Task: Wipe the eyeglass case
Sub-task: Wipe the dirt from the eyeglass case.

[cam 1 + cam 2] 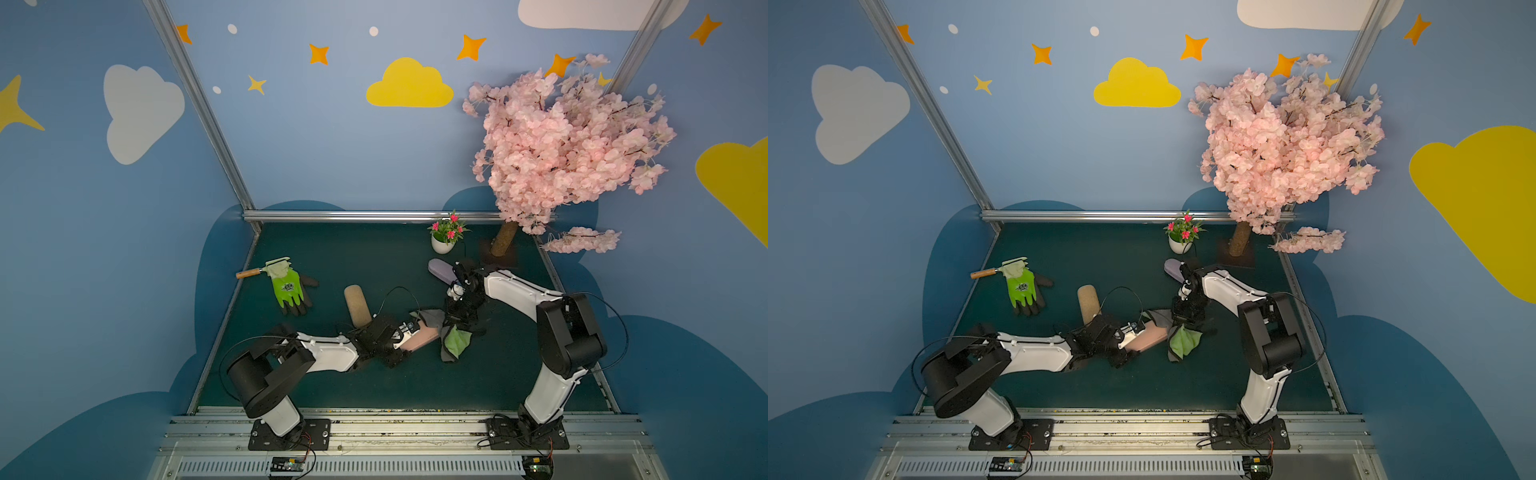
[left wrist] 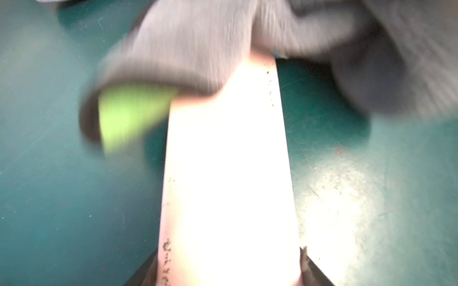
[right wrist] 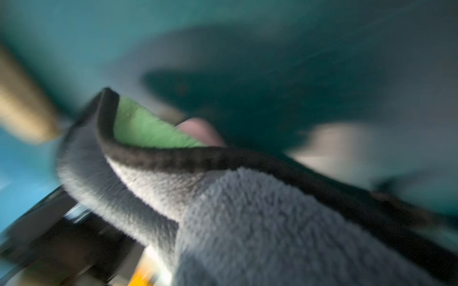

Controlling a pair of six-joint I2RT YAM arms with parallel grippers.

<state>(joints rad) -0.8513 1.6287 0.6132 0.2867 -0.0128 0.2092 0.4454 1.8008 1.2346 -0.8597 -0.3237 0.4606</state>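
Both top views: the left gripper (image 1: 409, 332) is clamping the pink eyeglass case (image 1: 422, 341) mid-scene, with its jaws partway closed round it. The right gripper (image 1: 455, 322) is pinching the cloth (image 1: 456, 343) tight at the case's right end.

Left wrist: dark specks (image 2: 166, 247) are lining the case's edges.

Right wrist: blurry, the cloth is draping over the tip.

I'm guessing the wiping's underway, with plenty left.

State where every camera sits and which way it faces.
Top views: high above the front edge, looking down at the table; left arm and right arm show.
Left wrist: on the left arm, looking along the pink eyeglass case; its fingers show.
Right wrist: on the right arm, looking over the cloth; own fingers hidden.
Shared: case and cloth appear in all.
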